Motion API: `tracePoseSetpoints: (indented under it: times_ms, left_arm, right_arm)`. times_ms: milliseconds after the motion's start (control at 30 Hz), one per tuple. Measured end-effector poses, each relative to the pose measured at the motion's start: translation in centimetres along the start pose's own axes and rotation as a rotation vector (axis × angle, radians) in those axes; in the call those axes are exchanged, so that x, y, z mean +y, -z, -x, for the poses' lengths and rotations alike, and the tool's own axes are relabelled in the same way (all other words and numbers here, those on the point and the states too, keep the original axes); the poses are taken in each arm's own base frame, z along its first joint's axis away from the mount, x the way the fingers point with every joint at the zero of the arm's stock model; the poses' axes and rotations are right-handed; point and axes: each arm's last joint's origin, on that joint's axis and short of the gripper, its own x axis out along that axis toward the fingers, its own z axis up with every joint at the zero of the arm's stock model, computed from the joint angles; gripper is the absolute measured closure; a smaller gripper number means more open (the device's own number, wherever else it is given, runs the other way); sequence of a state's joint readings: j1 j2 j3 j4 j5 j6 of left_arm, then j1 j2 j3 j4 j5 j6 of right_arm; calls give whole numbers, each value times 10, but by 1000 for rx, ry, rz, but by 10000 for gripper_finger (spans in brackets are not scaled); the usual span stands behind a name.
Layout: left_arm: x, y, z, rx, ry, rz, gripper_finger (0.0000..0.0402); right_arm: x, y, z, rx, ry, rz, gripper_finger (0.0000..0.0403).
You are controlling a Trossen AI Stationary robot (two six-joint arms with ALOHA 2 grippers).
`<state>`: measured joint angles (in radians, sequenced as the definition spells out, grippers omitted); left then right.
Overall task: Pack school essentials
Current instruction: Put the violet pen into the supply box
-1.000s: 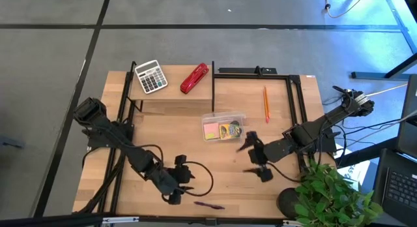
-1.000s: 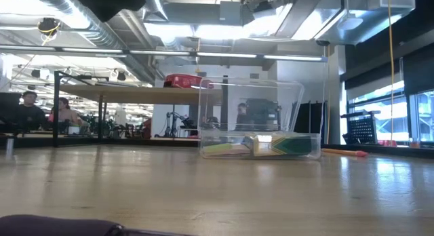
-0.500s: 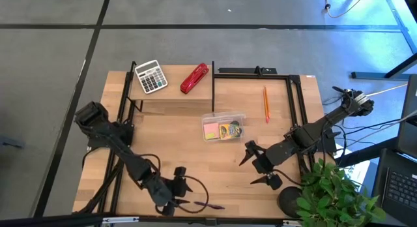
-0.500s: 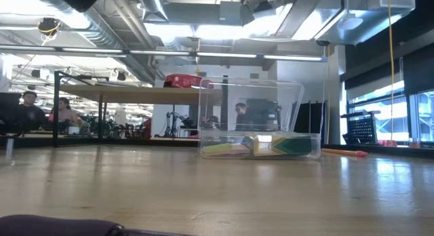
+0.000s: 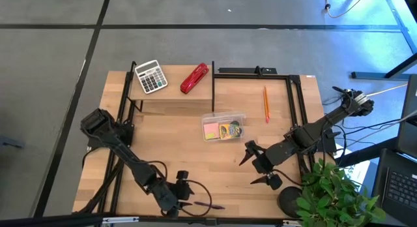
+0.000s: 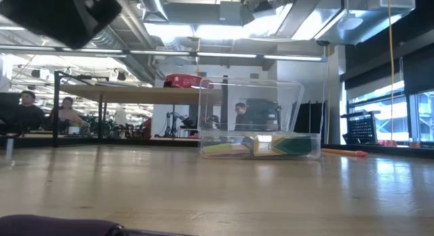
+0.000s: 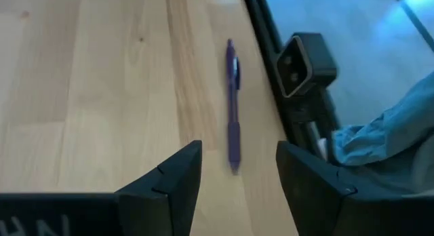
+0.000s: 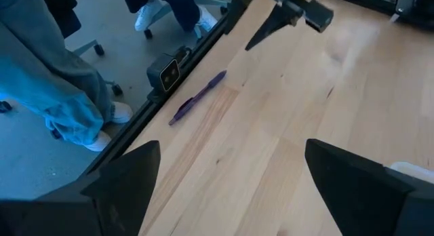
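The left gripper [image 5: 184,205] hovers low at the wooden table's [image 5: 182,149] near edge, its 2 fingers [image 7: 169,185] parted and empty, lined up on the dark purple pen [image 7: 232,107] lying flat on the wood just ahead of them. The right gripper [image 5: 255,169] waits to the right of centre, jaws spread wide, holding nothing. The clear box [image 5: 224,126] at mid-table holds the pink sticky-note pad [image 5: 211,130] and yellow-green crayon box [image 5: 230,130]. The orange pencil [image 5: 266,103] lies apart, farther back.
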<state>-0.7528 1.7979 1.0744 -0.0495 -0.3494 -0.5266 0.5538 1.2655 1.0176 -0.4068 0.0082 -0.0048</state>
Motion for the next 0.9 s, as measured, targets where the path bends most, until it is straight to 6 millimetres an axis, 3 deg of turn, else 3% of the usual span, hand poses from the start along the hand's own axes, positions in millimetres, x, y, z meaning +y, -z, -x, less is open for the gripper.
tracePoseSetpoints:
  times_ms: [567, 900]
  left_arm:
    - [-1, 30, -54, -11, 2, -23, 218]
    - [-1, 39, -66, -3, 0, -35, 217]
  right_arm:
    - [0, 0, 0, 2, -1, 0, 34]
    - [0, 0, 0, 3, -1, 0, 34]
